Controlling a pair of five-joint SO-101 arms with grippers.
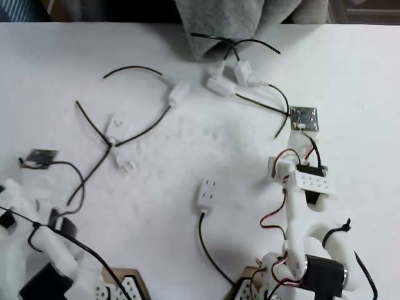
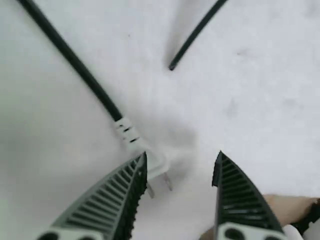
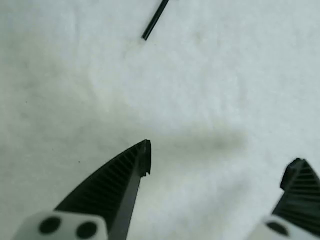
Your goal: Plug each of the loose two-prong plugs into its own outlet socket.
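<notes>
In the left wrist view a white two-prong plug (image 2: 154,162) on a black cable (image 2: 75,60) lies on the white table. It touches the inside of one finger of my open left gripper (image 2: 182,157), with its prongs pointing toward the camera. My right gripper (image 3: 223,152) stands wide open over bare table with nothing between its fingers, and a black cable end (image 3: 146,36) lies ahead of it. In the high view a white outlet socket (image 1: 207,192) lies at centre, another white block (image 1: 117,125) to the left, and a loose plug (image 1: 127,165) below it. The right arm (image 1: 300,187) stands right of centre.
More white connectors (image 1: 179,92) (image 1: 220,84) (image 1: 242,72) with black cables lie toward the table's back. Grey cloth (image 1: 231,25) hangs over the far edge. The left arm (image 1: 25,212) sits at the lower left. Wooden bases (image 1: 128,278) line the front edge.
</notes>
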